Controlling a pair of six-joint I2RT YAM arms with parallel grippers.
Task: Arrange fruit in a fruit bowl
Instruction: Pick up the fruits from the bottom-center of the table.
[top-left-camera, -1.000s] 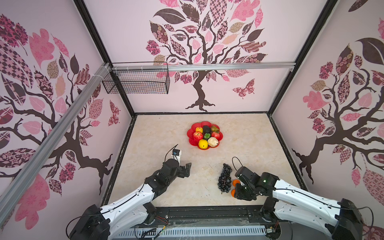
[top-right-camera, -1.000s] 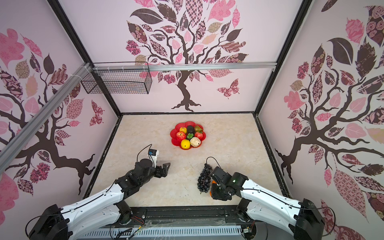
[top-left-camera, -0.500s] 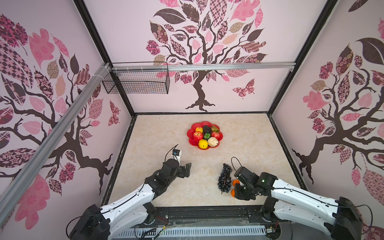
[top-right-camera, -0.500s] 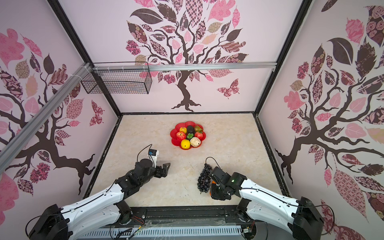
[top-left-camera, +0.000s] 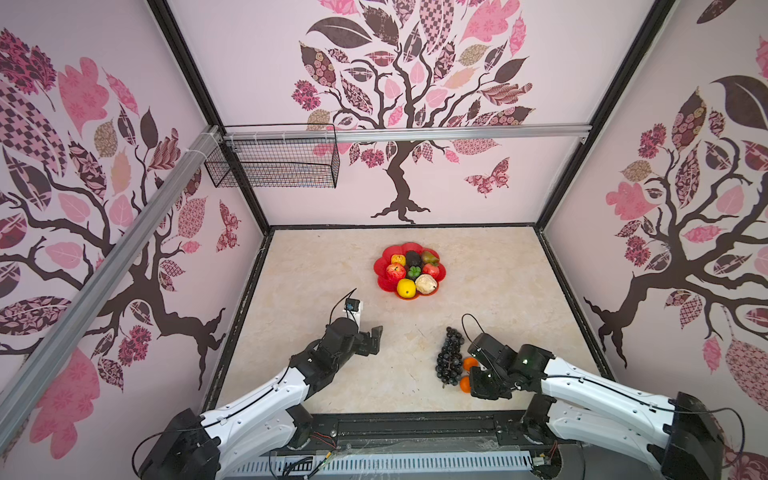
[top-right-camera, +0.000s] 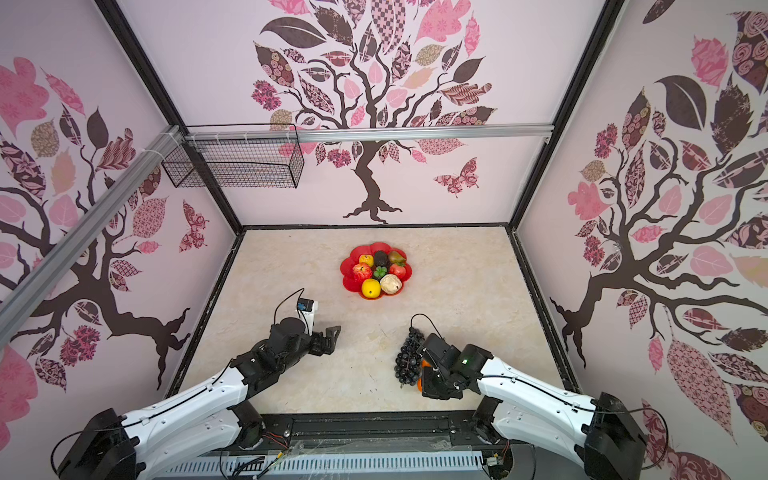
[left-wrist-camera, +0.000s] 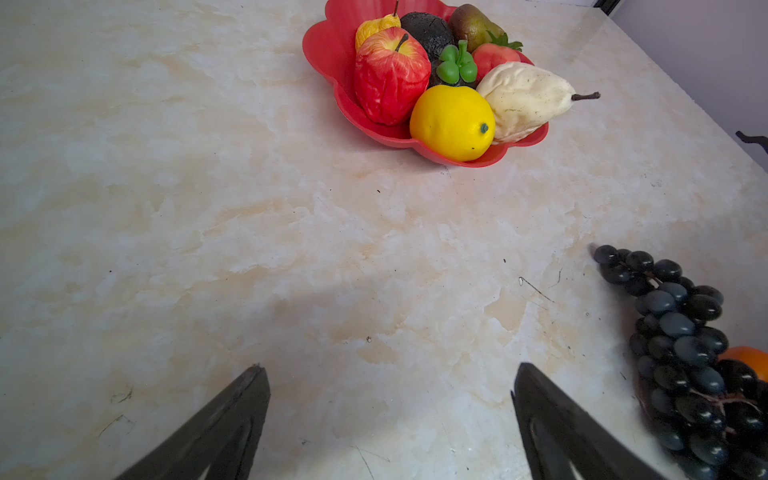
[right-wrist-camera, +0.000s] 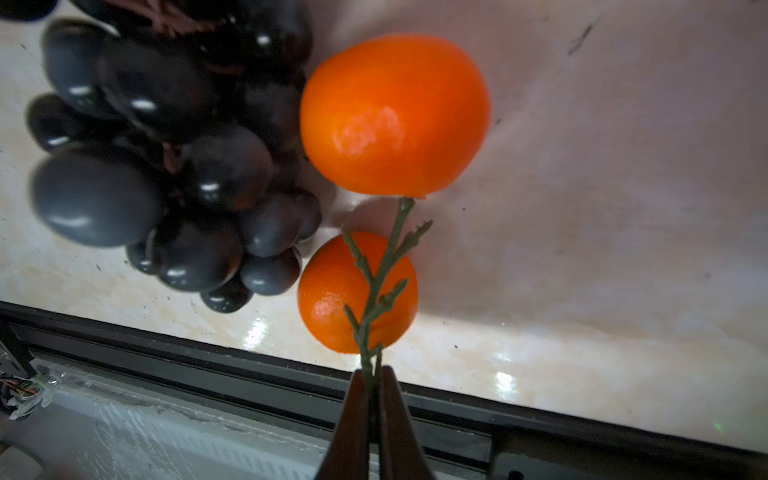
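Observation:
The red scalloped fruit bowl (top-left-camera: 380, 268) (top-right-camera: 347, 270) (left-wrist-camera: 328, 41) sits mid-table and holds a lemon (left-wrist-camera: 453, 122), red apple (left-wrist-camera: 390, 75), cream knobbly piece (left-wrist-camera: 523, 97), strawberry, avocado and others. A dark grape bunch (top-left-camera: 449, 359) (right-wrist-camera: 166, 145) lies near the front edge on the right. Beside it are two oranges (right-wrist-camera: 395, 116) (right-wrist-camera: 332, 291) joined by a green stem (right-wrist-camera: 380, 286). My right gripper (right-wrist-camera: 372, 372) (top-left-camera: 473, 374) is shut on that stem's end. My left gripper (left-wrist-camera: 390, 374) (top-left-camera: 375, 340) is open over bare table, nothing between its fingers.
A black wire basket (top-left-camera: 274, 164) hangs from the rail at the back left. The table's black front frame (right-wrist-camera: 249, 365) runs just in front of the oranges. Patterned walls close in the table on three sides.
My right gripper has closed its jaws onto the green stem of the oranges. The left arm has not moved.

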